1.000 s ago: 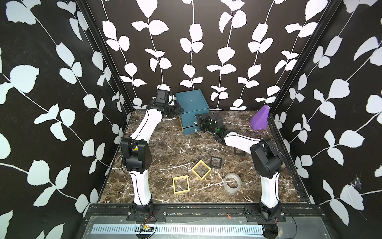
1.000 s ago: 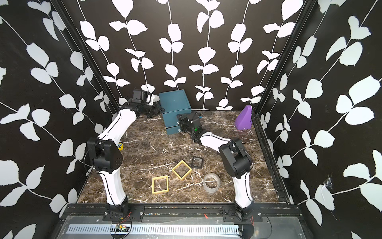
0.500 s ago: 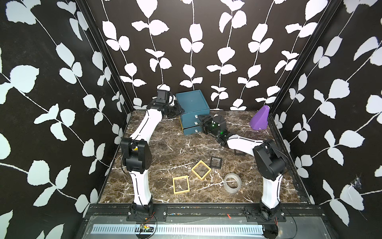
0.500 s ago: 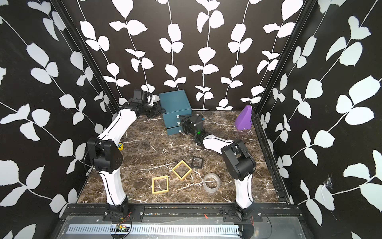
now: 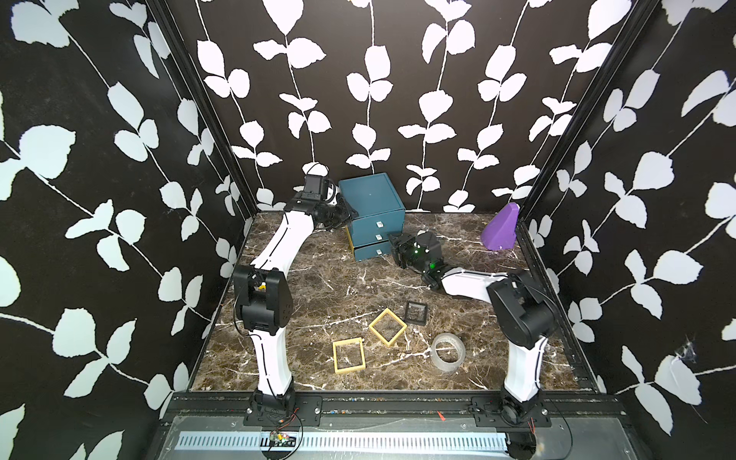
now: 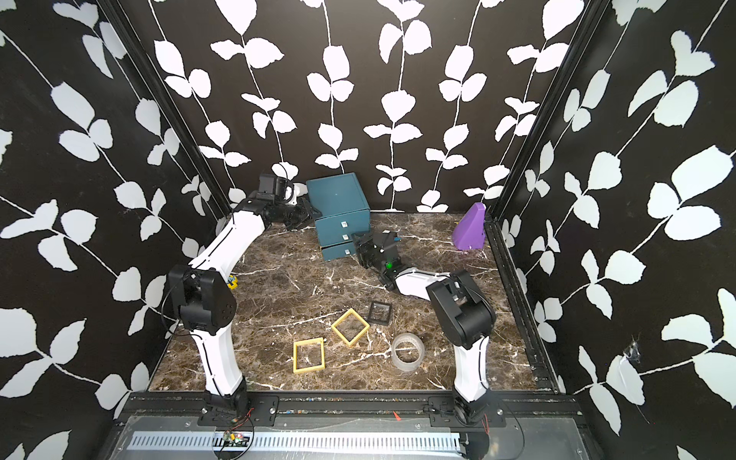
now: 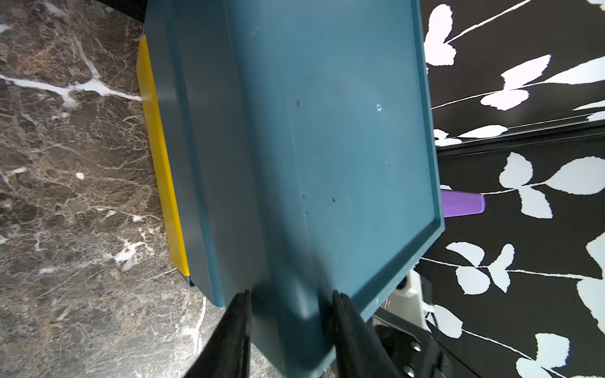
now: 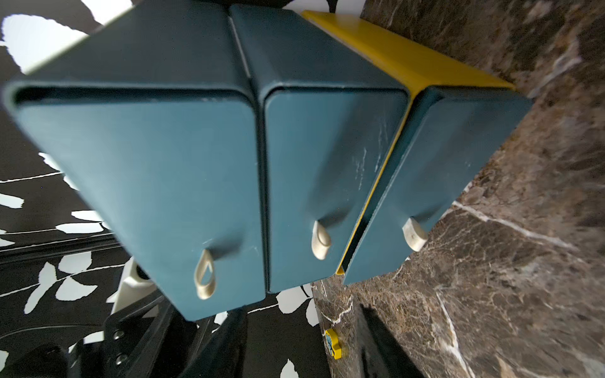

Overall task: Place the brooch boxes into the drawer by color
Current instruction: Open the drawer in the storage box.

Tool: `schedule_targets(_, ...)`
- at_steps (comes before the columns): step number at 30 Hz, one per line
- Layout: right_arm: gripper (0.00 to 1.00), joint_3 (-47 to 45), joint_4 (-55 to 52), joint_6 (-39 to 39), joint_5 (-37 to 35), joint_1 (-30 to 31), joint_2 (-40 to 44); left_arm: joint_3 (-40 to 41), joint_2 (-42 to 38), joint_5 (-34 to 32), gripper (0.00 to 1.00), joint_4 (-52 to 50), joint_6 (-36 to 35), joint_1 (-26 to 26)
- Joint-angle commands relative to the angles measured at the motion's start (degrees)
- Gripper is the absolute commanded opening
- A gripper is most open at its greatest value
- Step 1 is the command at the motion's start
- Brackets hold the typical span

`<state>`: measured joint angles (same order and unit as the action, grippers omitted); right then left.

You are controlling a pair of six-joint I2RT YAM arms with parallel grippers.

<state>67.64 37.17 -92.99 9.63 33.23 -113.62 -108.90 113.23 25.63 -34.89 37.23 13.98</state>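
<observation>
Top views: both arms stretch low across the marble worktop (image 5: 310, 286) towards its back edge.
Drawer: the teal drawer (image 5: 372, 197) (image 6: 336, 195) stands at the back edge, a little left of the middle and slightly askew. It has three fronts, each with a pale knob.
Lowest drawer: the lowest drawer (image 5: 372, 251) sticks out past the two above it and sits skewed. In the right wrist view a yellow strip (image 8: 409, 55) runs along the drawer's side.
Left gripper: the left gripper (image 5: 343, 213) (image 7: 291, 296) sits astride the drawer's upper left edge. Its dark fingers (image 7: 235, 327) stand apart, one by the side wall and one over the top. Whether they pinch the edge I cannot tell.
Right gripper: the right gripper (image 5: 394, 243) (image 8: 301, 309) hangs just in front of the lower fronts with its jaws parted and nothing between them.
Yellow boxes: one yellow brooch box (image 5: 335, 356) lies flat near the front edge around the middle. A second yellow brooch box (image 5: 378, 318) lies just behind it, turned corner-on.
Black box: the black brooch box (image 5: 415, 313) lies flat just right of the second yellow one.
Tape roll: the clear tape roll (image 5: 448, 367) rests near the front edge, right of the boxes.
Purple wedge: the purple wedge (image 5: 500, 231) stands in the back right corner.
</observation>
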Motion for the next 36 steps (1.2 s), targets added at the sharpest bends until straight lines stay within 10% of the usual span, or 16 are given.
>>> schedule_targets(1, 0.53, 3.71, 3.54, -1.93, 0.26, 0.88, -2.51, 0.93, -3.66, -1.08, 0.41, -4.51, -1.32, 0.80)
schedule_targets(8, 0.44, 7.10, 2.94, -2.19, -0.38, 0.96, -6.23, 3.67, -6.43, -2.95, 0.64, -1.77, -0.87, -0.08)
schedule_targets(19, 0.34, 11.25, -0.69, -2.57, -0.26, 1.05, -8.98, 2.67, -5.19, -0.59, 0.64, -1.19, -0.70, -0.27)
schedule_targets(28, 0.47, 9.23, -0.98, -2.37, -0.93, 0.96, -7.71, 1.41, -4.60, -0.28, 0.63, -2.16, -1.19, -0.27)
schedule_targets(36, 0.30, 12.96, -1.41, -2.44, -1.45, 0.84, -10.81, 1.24, -4.31, -0.16, 0.62, -2.36, -1.40, -0.36)
